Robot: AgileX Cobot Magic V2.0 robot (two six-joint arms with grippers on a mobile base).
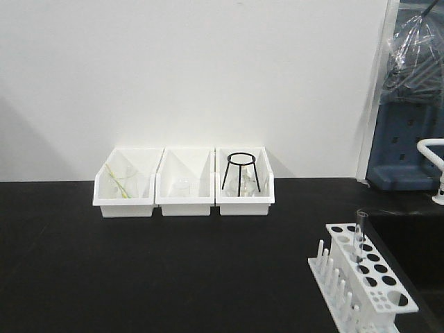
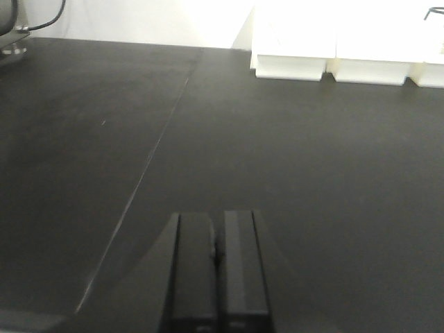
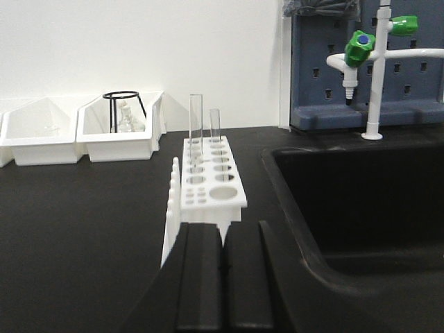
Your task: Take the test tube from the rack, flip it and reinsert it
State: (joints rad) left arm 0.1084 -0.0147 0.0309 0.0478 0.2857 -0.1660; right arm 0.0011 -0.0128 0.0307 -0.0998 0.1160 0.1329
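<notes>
Both pincers are clenched on nothing. My right pincer (image 3: 223, 277) hangs low just in front of the rack (image 3: 214, 194), lined up, I judge, for a straight reach. The test tube (image 3: 195, 128) stands upright in one of the rack's far holes, a shorter-looking tube (image 3: 214, 123) behind it. The rack's plate hides its foot; the left pincer (image 2: 218, 277) cannot see the rack.
</notes>
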